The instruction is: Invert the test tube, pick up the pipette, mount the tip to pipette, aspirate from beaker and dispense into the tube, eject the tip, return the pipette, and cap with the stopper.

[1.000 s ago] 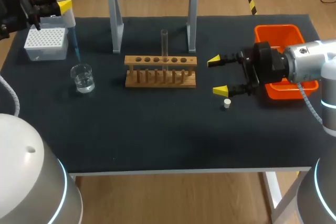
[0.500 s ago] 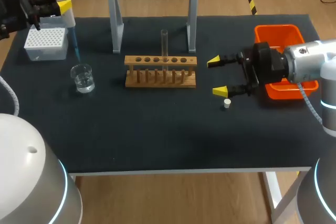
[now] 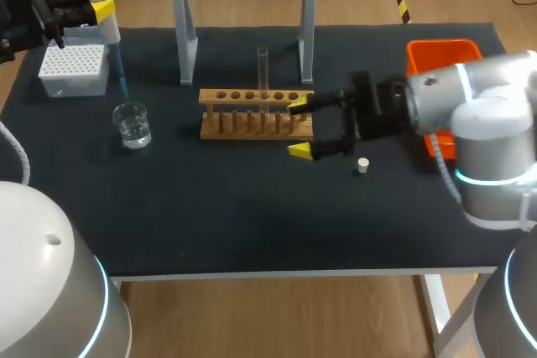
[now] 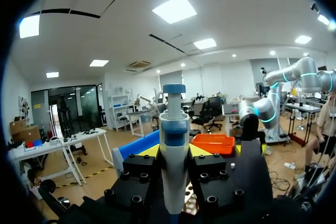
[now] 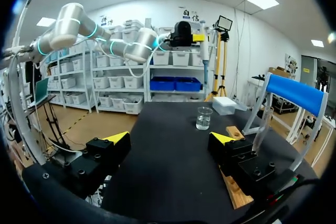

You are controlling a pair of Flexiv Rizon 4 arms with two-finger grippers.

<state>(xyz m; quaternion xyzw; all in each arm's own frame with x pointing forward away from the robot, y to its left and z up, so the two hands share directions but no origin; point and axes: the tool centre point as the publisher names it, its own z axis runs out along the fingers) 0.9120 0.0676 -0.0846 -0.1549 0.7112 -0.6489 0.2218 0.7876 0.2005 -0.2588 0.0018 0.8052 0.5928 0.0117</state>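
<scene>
Right hand (image 3: 300, 127) is open at the right end of the rack (image 3: 256, 113): one yellow tip over that end, the other just in front of it. The test tube (image 3: 263, 69) stands upright in the rack. Left hand (image 3: 96, 10) grips the pipette (image 3: 107, 31) well left of and behind the rack, by the tip box (image 3: 74, 69). The beaker (image 3: 132, 124) is left of the rack, and the stopper (image 3: 362, 165) lies right-front of it on the table (image 3: 252, 215).

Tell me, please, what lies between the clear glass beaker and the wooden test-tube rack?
Nothing; the head view shows only bare black tabletop between glass beaker and wooden rack.
</scene>
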